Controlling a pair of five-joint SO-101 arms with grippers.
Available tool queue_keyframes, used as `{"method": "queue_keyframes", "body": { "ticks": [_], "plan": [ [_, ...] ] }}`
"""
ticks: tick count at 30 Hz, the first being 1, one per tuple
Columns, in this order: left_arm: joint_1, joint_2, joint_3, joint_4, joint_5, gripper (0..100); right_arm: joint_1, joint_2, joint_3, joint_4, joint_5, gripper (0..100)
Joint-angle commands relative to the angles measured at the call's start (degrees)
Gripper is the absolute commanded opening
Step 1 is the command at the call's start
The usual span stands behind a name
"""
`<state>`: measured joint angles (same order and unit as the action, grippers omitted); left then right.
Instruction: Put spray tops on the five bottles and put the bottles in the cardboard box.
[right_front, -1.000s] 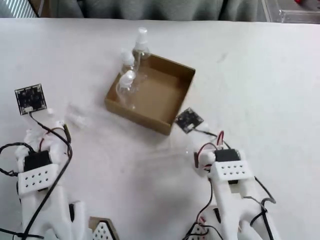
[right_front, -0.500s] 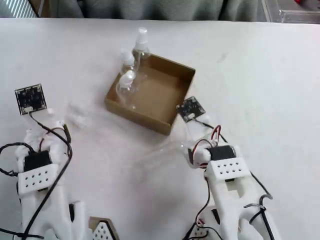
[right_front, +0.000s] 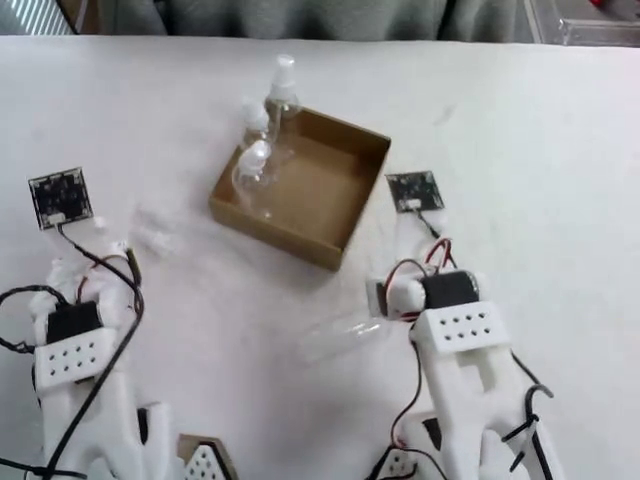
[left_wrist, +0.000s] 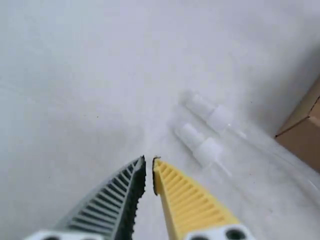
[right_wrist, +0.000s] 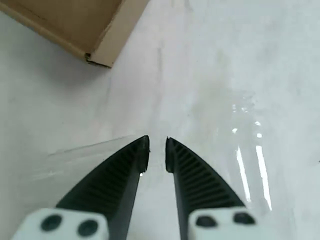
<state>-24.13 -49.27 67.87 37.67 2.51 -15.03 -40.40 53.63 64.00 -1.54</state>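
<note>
Presently my left jaws sit nearly shut near two spray tops (left_wrist: 199, 142); my right jaws, narrowly parted and empty, hover beside a lying clear bottle (right_wrist: 80, 155)

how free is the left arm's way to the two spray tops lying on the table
Probably yes: the spray tops lie on the table just ahead of the left gripper, nothing between them. The gripper is shut, so it would need to open first.
</note>
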Motion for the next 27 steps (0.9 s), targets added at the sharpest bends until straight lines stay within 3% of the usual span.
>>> {"method": "queue_keyframes", "body": {
  "ticks": [1, 4, 6, 12, 21, 27],
  "plan": [
    [-0.1, -1.5, -1.4, -1.1, 0.2, 4, -2.6, -0.6, -2.1, 3.7, 4.0, 5.8],
    [0.0, -1.5, -1.1, -1.2, 0.2, 4, -4.8, -0.6, -2.2, 9.7, 15.6, 1.1],
    [0.1, -1.5, -1.1, -1.2, 0.2, 4, -4.3, -0.3, -2.0, 11.8, 18.6, 2.1],
    [0.8, -1.5, -1.0, -1.2, 0.2, 4, -3.9, 0.0, 0.1, 10.2, 18.8, 1.5],
    [0.8, -1.5, -1.0, -1.2, 0.2, 4, -2.4, 0.0, 12.5, -7.3, 18.1, 1.5],
    [0.8, -1.5, -0.9, -1.2, 0.2, 4, 1.3, 0.1, 13.4, -13.5, 12.5, 1.5]
  ]
}}
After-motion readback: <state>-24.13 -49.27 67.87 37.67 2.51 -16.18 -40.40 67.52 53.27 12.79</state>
